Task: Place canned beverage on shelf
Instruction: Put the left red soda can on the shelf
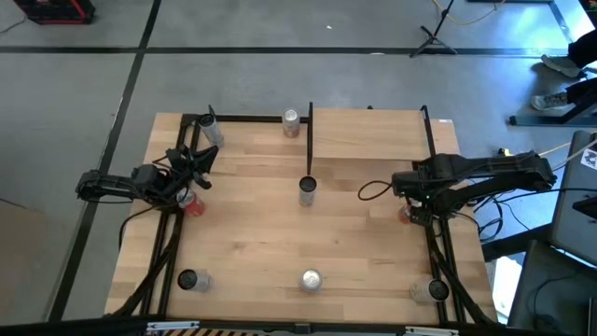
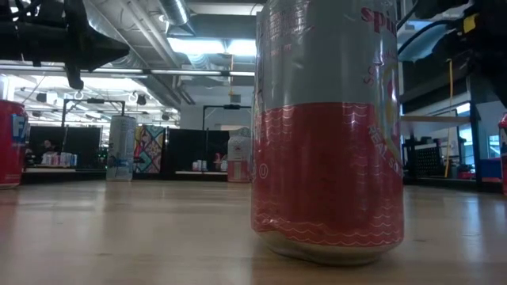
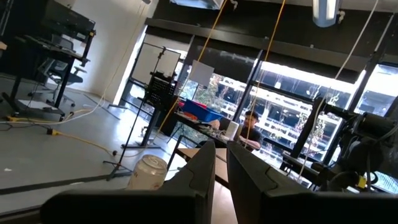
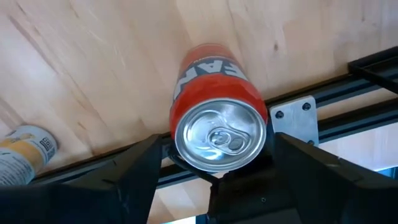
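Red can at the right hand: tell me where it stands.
The red can stands upright between the open right hand's fingers, at the table's right edge in the high view.

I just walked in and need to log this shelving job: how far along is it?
Done: nothing; the shelf shows no can on it. In hand: the right gripper brackets a red can at the table's right edge. Left gripper waits shut. Left: lift and place.

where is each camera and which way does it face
High: above the table, looking straight down; both arms show, the shelf at the far edge.
Low: at tabletop height, looking level past a red and silver can into the room.
Left wrist: looks out into the room past the shut left gripper.
Right wrist: looks down on a red can between the right gripper's fingers.
Shared: high and right wrist views both show that red can.
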Tool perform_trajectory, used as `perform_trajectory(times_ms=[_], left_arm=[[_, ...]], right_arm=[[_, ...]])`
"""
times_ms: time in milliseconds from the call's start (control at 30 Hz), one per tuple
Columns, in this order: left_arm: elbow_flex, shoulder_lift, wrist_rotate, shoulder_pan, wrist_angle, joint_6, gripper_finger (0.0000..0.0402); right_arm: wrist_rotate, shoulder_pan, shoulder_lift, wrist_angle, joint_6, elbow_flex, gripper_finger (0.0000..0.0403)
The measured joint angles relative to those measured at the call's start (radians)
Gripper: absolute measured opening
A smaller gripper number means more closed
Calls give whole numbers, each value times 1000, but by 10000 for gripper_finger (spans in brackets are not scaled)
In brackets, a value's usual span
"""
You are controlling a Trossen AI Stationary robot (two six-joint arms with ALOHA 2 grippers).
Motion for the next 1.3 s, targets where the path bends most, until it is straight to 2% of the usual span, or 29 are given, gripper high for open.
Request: perform_trajectory(times_ms=[200,467,667,833,1300], left_arm=[[0,0,0,0,0,0,36],[0,0,0,0,0,0,36],[0,0,0,0,0,0,36],[0,0,0,0,-1,0,36],[0,0,0,0,-16,0,36]], right_arm=[[2,0,0,0,-1,0,305],[58,0,0,2,-2,0,394],[57,0,0,3,-3,-3,366],[42,0,0,10,-3,-64,349],[37,0,4,129,-2,-130,344]])
